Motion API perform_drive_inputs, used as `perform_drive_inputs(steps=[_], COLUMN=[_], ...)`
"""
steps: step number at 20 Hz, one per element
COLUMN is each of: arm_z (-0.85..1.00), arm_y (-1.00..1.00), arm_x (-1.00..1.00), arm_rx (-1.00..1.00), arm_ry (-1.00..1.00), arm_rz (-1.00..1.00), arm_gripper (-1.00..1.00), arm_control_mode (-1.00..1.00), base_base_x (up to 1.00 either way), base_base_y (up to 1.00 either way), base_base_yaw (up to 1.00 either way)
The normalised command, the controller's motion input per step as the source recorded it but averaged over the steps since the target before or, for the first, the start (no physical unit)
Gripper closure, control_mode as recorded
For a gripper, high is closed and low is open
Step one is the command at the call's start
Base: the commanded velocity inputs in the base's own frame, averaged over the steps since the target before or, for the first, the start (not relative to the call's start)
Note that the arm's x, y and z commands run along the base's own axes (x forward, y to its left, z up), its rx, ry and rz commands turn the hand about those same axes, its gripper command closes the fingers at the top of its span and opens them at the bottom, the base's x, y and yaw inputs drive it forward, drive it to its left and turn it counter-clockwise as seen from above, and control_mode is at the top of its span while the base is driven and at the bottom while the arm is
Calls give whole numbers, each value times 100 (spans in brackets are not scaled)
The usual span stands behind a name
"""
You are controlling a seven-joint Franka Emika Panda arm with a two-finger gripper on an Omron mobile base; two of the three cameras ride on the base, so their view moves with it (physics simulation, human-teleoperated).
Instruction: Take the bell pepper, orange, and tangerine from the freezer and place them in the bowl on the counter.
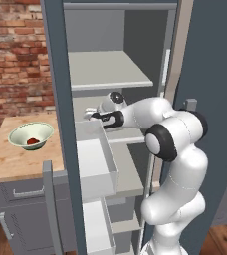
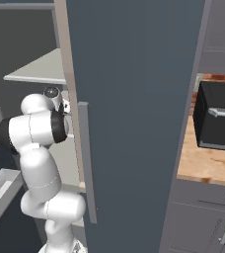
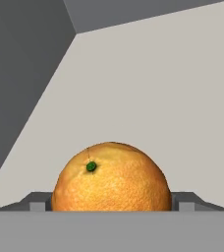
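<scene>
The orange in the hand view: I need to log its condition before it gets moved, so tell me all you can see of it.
The orange is a round, orange-skinned fruit with a finely pebbled, slightly glossy peel and a small green stem nub on its upper left. It looks whole and unmarked. It sits close before the camera on a pale grey freezer shelf, between the tool's fingertips. Its underside is hidden, and whether the fingertips touch it cannot be told.

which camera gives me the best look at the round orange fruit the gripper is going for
The hand view: the orange fruit sits close and centered on the pale freezer shelf, green stem spot visible, between the gripper fingers. In the left base view the arm reaches into the freezer, and I can't make out the fruit there. The right base view is blocked by the freezer door.
</scene>
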Motion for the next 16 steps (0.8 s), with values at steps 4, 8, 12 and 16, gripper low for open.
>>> perform_drive_inputs(steps=[4,8,12,16], arm_z=[6,30,62,50], arm_y=[-4,-29,-41,-33], arm_x=[-29,-45,-45,-49], arm_rx=[0,0,0,0], arm_ry=[-1,-3,-7,-7], arm_rz=[0,-4,-8,-9], arm_gripper=[100,100,100,100], arm_control_mode=[-100,-100,-100,-100], base_base_x=[0,0,0,0], base_base_y=[0,0,0,0], base_base_yaw=[0,0,0,0])
